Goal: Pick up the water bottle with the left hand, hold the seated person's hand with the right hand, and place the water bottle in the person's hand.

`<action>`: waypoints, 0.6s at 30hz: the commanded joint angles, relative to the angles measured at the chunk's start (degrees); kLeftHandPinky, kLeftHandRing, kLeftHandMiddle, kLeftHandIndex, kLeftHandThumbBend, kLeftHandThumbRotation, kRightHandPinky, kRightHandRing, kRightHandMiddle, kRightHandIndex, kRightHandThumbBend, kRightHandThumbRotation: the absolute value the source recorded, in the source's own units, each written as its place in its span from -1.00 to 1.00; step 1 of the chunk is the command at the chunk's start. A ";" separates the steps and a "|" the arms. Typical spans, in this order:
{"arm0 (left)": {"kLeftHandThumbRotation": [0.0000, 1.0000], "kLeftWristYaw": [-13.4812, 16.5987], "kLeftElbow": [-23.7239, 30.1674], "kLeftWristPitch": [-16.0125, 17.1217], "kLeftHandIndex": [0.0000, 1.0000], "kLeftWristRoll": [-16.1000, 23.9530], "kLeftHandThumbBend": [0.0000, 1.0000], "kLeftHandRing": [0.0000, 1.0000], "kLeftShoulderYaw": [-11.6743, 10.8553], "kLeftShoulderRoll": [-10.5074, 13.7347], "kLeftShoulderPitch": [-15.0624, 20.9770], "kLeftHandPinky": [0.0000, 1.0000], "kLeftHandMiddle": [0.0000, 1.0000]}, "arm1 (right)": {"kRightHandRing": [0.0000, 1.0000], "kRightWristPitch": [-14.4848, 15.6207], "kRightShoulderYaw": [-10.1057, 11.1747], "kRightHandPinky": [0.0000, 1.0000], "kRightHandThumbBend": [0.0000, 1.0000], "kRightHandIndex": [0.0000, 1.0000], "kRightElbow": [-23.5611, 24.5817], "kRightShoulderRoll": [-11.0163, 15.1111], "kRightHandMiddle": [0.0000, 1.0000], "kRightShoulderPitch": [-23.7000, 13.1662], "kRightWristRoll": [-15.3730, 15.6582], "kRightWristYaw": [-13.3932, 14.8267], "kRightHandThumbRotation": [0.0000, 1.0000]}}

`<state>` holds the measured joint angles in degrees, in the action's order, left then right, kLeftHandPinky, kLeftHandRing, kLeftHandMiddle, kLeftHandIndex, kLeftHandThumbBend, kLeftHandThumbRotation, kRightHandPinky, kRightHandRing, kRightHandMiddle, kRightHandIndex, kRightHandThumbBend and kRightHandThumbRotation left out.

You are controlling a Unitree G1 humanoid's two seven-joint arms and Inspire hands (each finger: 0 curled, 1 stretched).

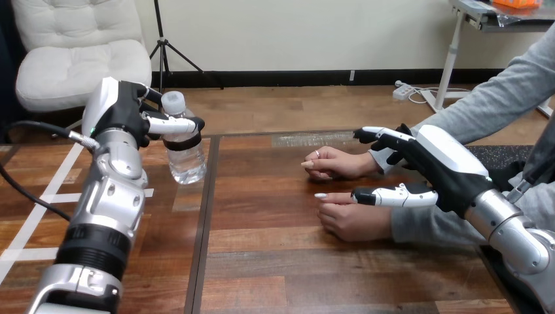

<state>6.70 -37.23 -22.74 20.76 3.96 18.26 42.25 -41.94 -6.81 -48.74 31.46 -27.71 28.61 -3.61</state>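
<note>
We saw the water bottle (185, 156) upright over the left part of the wooden table (275, 261). The left hand (127, 116) had its fingers curled round the bottle's upper part. At the right, the person's farther hand (337, 163) and the person's nearer hand (353, 220) lay on the table. The right hand (429, 163) was over their wrists, its fingers and thumb spread, quite straight, clamping nothing.

Wooden table (275, 261), white tufted chair (72, 52), pale wall (294, 33), wood floor (294, 104)

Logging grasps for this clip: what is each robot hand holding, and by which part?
The left hand grips the water bottle round its shoulder, below the cap. The right hand holds nothing, its fingers straight by the person's hands.
</note>
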 commanded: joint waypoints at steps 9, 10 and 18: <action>-1.00 -4.00 3.96 0.29 -0.15 0.84 0.32 -0.46 0.58 3.79 5.10 -0.59 -0.31 | 0.66 -0.75 -2.14 0.40 1.00 0.72 -2.20 1.74 0.71 -6.96 1.15 0.97 0.56; -1.00 -4.26 3.95 0.13 -0.15 0.84 0.32 -0.48 0.59 3.86 5.18 -0.60 -0.32 | 0.66 -0.73 -2.27 0.40 1.00 0.72 -2.26 1.78 0.71 -7.01 1.18 1.00 0.55; -1.00 -6.51 3.61 -0.41 -0.18 0.89 0.33 -0.48 0.71 4.70 5.93 -0.60 -0.34 | 0.66 -0.76 -3.77 0.42 1.00 0.70 -2.84 2.26 0.70 -7.65 3.07 2.05 0.43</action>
<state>0.91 -37.21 -23.87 20.85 4.05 20.74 42.34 -42.23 -9.62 -51.42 31.82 -29.04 30.71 -3.40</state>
